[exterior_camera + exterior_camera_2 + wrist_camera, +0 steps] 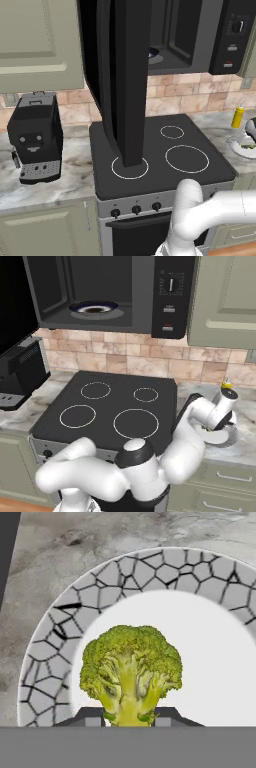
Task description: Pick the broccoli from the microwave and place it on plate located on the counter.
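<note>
— Broccoli (131,674) sits right up close, its pale stem squeezed between the claw (130,717) tips.
— What's under it?
— Just the white plate (65,627) with a cracked-looking rim, on the marble counter (75,542) beside the stove (107,406).

A bumpy green broccoli floret with pale yellow-green stem (131,672) is seen just above the dark gripper fingertips (92,716). Behind it, a round plate (105,597) with white centre and grey black-crackled rim; beyond, grey-white veined marble counter (90,537).
</note>
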